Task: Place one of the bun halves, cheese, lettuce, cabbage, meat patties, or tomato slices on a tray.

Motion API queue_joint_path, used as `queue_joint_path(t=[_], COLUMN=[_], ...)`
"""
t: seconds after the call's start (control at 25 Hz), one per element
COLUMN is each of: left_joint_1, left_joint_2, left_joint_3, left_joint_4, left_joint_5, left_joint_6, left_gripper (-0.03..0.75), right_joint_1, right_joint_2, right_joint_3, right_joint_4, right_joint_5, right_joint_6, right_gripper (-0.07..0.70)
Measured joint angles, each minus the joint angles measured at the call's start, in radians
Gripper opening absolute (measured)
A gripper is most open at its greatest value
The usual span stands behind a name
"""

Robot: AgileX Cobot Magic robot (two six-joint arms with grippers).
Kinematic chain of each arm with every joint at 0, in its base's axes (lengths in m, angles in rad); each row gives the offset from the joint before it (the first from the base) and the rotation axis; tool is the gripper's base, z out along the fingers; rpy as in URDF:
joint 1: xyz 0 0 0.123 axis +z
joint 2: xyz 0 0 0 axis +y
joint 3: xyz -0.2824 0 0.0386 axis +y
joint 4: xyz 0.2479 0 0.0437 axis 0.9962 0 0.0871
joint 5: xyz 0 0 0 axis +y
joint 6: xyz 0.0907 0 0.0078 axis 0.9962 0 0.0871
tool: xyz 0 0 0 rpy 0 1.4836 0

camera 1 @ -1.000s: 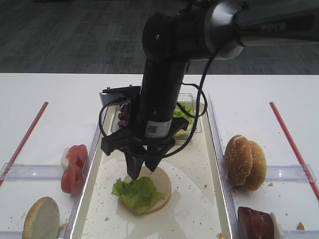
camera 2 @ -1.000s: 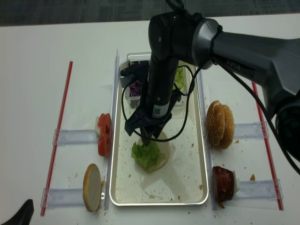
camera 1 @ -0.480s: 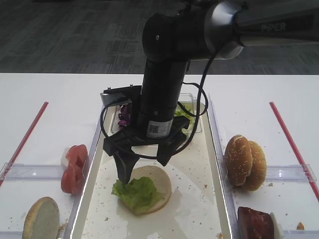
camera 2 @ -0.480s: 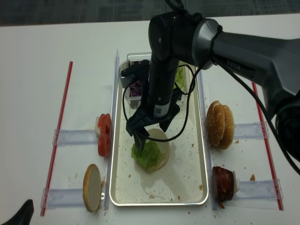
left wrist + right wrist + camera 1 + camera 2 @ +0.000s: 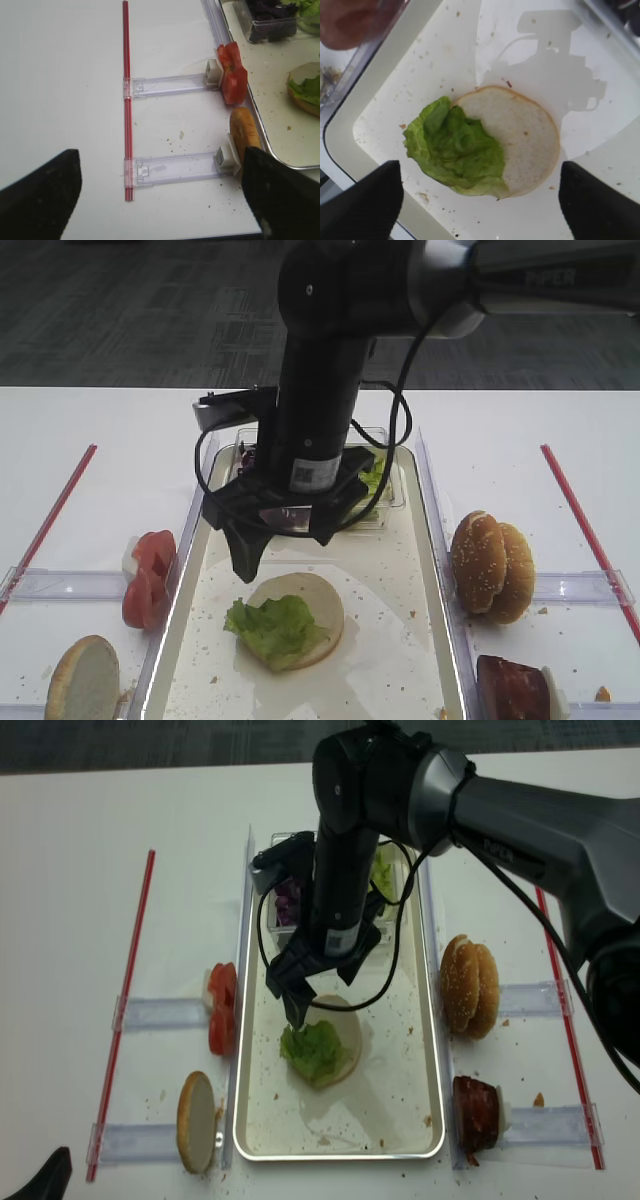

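Lettuce lies on the bun half in the tray — placed; right gripper spread, empty — only retreat left.

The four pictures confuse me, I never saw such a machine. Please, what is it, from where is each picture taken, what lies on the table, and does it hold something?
It is a robot with two arms. Two pictures look down from above. The other two come from small cameras on the wrists, so the dark shapes in their bottom corners are the jaws. The right gripper hangs open and empty above the tray. In the tray, lettuce lies on the cut face of a bun half. Behind them stands a clear tub of cabbage and more green leaves. Outside the tray are tomato slices, seeded buns, another bun half and a meat patty. The left gripper is open over the bare table.
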Motion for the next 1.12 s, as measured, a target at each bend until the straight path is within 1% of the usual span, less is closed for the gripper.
queue_joint_path(t=[0.2,0.36,0.56,0.64,0.76,0.88,1.12], left_joint_1=[0.0,0.0,0.0,0.0,0.0,0.0,0.0], left_joint_2=[0.0,0.0,0.0,0.0,0.0,0.0,0.0], left_joint_3=[0.0,0.0,0.0,0.0,0.0,0.0,0.0], left_joint_4=[0.0,0.0,0.0,0.0,0.0,0.0,0.0], left_joint_5=[0.0,0.0,0.0,0.0,0.0,0.0,0.0], left_joint_6=[0.0,0.0,0.0,0.0,0.0,0.0,0.0], left_gripper=[0.598,0.598,0.598,0.598,0.598,0.598,0.598], right_joint_1=[0.0,0.0,-0.002,-0.015,-0.062,-0.133,-0.288], right_joint_2=[0.0,0.0,0.0,-0.002,-0.014,-0.036,-0.053], right_joint_3=[-0.085,-0.123,-0.13,-0.13,-0.13,-0.13,-0.133], right_joint_4=[-0.071,-0.118,-0.169,-0.171,-0.173,-0.177,-0.184], right_joint_5=[0.002,0.004,0.008,0.008,0.008,0.01,0.012], right_joint_6=[0.0,0.002,0.002,0.002,0.002,0.002,0.002], right_gripper=[0.646,0.646,0.646,0.643,0.626,0.603,0.593])
